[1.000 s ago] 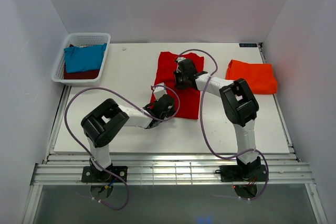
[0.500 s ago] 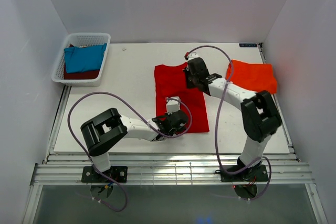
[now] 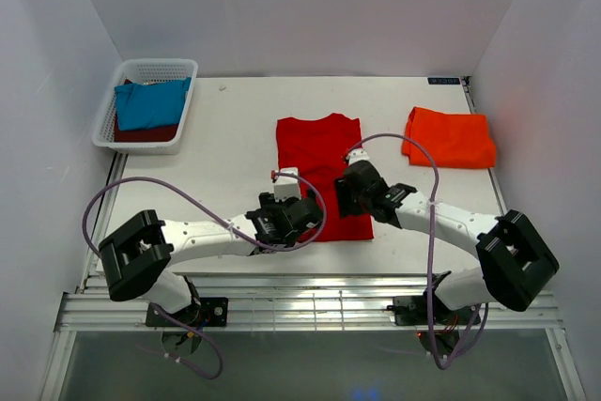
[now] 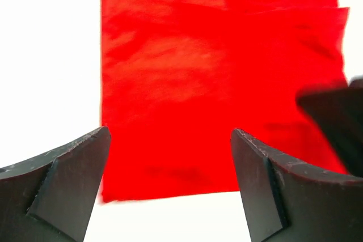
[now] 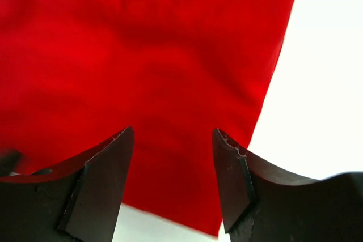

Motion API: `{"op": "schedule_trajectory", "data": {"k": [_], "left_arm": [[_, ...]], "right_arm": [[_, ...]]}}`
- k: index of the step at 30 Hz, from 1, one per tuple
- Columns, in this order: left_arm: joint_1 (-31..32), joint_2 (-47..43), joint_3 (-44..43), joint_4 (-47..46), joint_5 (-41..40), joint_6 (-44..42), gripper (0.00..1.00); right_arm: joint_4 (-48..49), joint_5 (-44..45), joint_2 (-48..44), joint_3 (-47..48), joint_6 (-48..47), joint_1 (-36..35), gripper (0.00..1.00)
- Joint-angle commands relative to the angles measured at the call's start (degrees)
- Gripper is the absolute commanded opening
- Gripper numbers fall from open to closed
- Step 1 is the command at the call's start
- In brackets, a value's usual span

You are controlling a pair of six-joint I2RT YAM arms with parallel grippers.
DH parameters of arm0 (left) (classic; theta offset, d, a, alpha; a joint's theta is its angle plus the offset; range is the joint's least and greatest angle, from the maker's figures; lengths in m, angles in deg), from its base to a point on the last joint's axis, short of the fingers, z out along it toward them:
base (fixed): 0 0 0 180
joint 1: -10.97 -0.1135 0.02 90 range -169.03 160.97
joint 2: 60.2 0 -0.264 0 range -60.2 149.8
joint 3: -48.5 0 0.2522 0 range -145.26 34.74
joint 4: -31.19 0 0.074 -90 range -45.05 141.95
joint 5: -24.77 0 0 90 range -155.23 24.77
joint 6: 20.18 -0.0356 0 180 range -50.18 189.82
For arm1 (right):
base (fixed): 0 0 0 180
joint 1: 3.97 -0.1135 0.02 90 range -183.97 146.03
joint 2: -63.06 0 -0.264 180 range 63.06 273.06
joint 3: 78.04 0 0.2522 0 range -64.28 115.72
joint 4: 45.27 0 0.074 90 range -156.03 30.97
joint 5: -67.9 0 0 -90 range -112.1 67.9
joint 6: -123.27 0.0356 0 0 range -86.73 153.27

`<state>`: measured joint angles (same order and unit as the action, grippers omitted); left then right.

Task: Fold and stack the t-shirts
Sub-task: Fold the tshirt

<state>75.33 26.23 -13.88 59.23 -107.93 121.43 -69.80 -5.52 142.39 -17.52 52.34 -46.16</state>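
A bright red t-shirt [image 3: 319,152] lies flat as a long rectangle mid-table, its hem toward the near edge. My left gripper [image 3: 302,217] hovers open over its near left part; in the left wrist view the open left gripper [image 4: 170,140] frames the red t-shirt's [image 4: 215,77] hem, with nothing between the fingers. My right gripper [image 3: 350,192] is open over the near right part; the right wrist view shows the right gripper [image 5: 173,134] above the red cloth [image 5: 142,49], apart from it. An orange-red t-shirt [image 3: 451,137] lies folded at the far right.
A white mesh basket [image 3: 183,69] stands at the far left, holding a teal-blue t-shirt [image 3: 150,104] over a dark maroon one [image 3: 141,133]. White walls close in on three sides. The table's near edge runs just below the red shirt's hem.
Both grippers were shut on the red shirt and drew it toward the near edge. They have now opened and let go, and the shirt lies flat and straightened.
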Motion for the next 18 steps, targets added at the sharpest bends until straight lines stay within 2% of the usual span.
{"op": "schedule_trajectory", "data": {"k": [1, 9, 18], "left_arm": [[-0.1, -3.2, 4.0, 5.0, -2.2, 3.4, 0.96], [-0.2, -5.3, 11.8, 3.7, 2.4, 9.9, 0.94], [-0.2, -4.3, 13.1, 1.5, 6.0, 11.5, 0.94]], "right_arm": [[-2.2, 2.7, -3.3, -4.5, 6.1, -2.2, 0.64], [-2.2, 3.7, -9.1, -12.6, 10.9, -2.6, 0.64], [-4.3, 5.0, -12.4, -14.9, 12.6, -2.7, 0.63]]}}
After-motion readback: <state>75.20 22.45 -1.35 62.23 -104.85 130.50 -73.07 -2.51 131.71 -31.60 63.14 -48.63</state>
